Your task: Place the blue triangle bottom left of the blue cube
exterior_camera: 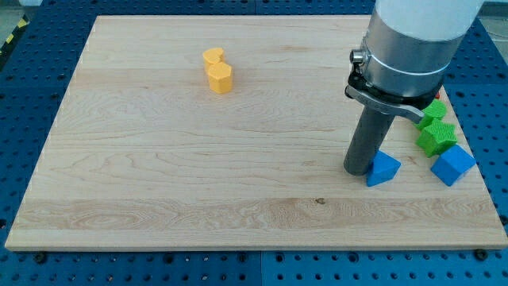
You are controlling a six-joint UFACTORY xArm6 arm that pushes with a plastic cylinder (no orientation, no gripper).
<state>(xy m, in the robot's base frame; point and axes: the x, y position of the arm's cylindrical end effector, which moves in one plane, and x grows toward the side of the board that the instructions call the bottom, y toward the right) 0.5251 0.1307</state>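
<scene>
The blue triangle (384, 169) lies on the wooden board (198, 175) at the lower right. My tip (357, 171) stands right against its left side, touching or nearly so. The blue cube (452, 164) sits further to the view's right, near the board's right edge, level with the triangle and apart from it.
A green star-shaped block and a round green block sit just above the blue cube, with a red block (439, 95) peeking out behind the arm. Two yellow blocks (220, 78) (213, 56) touch each other at the upper left. The arm's grey body (413, 40) covers the upper right.
</scene>
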